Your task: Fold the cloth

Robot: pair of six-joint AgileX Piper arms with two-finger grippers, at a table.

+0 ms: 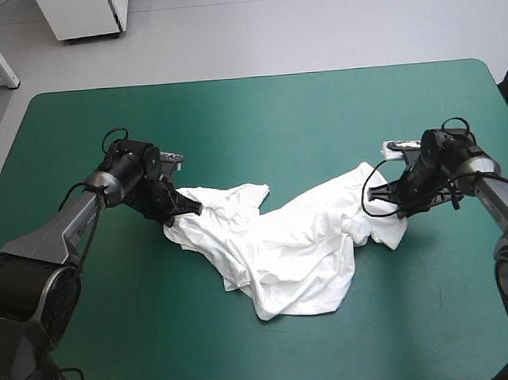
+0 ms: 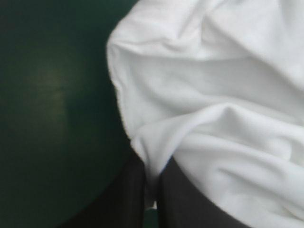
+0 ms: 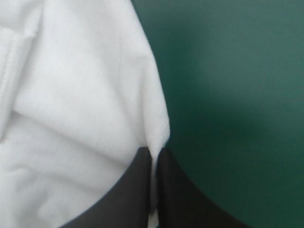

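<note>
Across the middle of the teal-green table (image 1: 258, 113) lies a white T-shirt (image 1: 283, 248), crumpled and stretched loosely between two robot arms. At its left end, the left pincer (image 1: 177, 209) pinches a fold of fabric, black fingers (image 2: 126, 199) nearly closed on it. At its right end, the right pincer (image 1: 399, 201) grips the shirt's edge the same way, fabric caught between its fingers (image 3: 130, 190).

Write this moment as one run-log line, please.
left black-fingered gripper: shut on white short-sleeved T-shirt | right gripper: shut on T-shirt | T-shirt: crumpled on teal-green table cover
</note>
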